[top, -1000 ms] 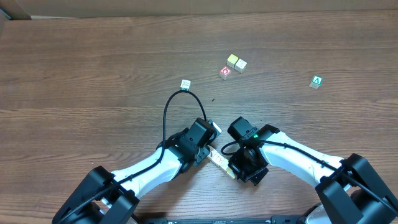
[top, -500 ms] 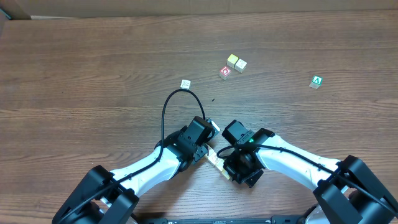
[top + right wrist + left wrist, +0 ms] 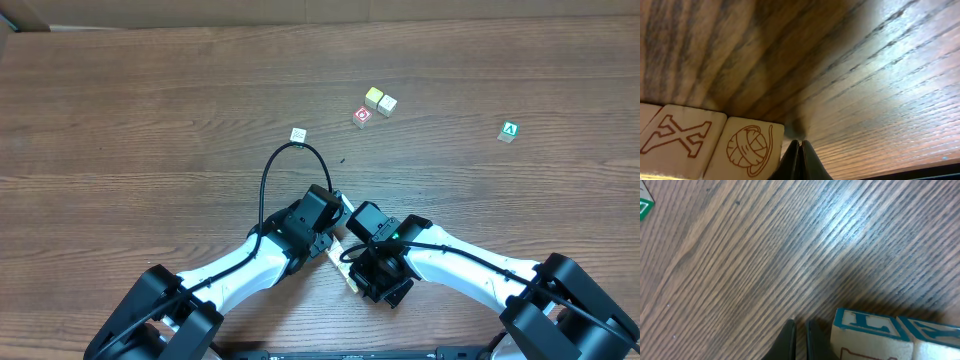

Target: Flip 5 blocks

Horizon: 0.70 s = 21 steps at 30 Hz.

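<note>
We reach both arms in from the near edge of the desk [image 3: 150, 100], and they meet close together a little inside the middle of that edge. Our left arm [image 3: 235, 270] runs from the near-left corner up and rightward, its white link ending in a black wrist, with a black cable [image 3: 268, 172] looping above it. Our right arm [image 3: 470, 262] comes from the near-right corner, angled leftward, with its wrist just beside the left one. Our left gripper [image 3: 801, 339] has its fingers drawn together with only a thin slit between the tips, and it holds nothing. Our right gripper [image 3: 801, 156] has its fingers pressed flat together, with nothing between them, tips low over the wood.
</note>
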Tool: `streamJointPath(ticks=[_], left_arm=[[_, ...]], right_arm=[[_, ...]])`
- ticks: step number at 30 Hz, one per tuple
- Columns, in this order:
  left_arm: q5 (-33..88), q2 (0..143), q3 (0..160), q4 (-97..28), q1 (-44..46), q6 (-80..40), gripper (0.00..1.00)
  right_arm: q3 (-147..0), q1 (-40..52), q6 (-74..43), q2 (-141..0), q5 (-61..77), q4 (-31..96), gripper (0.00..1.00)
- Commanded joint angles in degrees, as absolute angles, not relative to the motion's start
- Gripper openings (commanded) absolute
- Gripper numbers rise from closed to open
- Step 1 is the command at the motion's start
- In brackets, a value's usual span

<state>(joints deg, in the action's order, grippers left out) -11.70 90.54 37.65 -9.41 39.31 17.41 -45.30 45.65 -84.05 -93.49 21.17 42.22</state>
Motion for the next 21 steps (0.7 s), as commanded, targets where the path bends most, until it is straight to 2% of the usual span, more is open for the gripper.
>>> streamJointPath(ticks=[1,21], left_arm=[[-1.43,91.61,36.58,-9.74,41.58,18.90,0.04],[-1.45,91.61,36.58,-9.74,41.58,19.40,0.04]], right_arm=[[-46.98,45.50,-85.62,-93.34,20.67,37.69,0.04],[-46.98,47.94,-89.67,-93.34,20.64,33.69,0.04]])
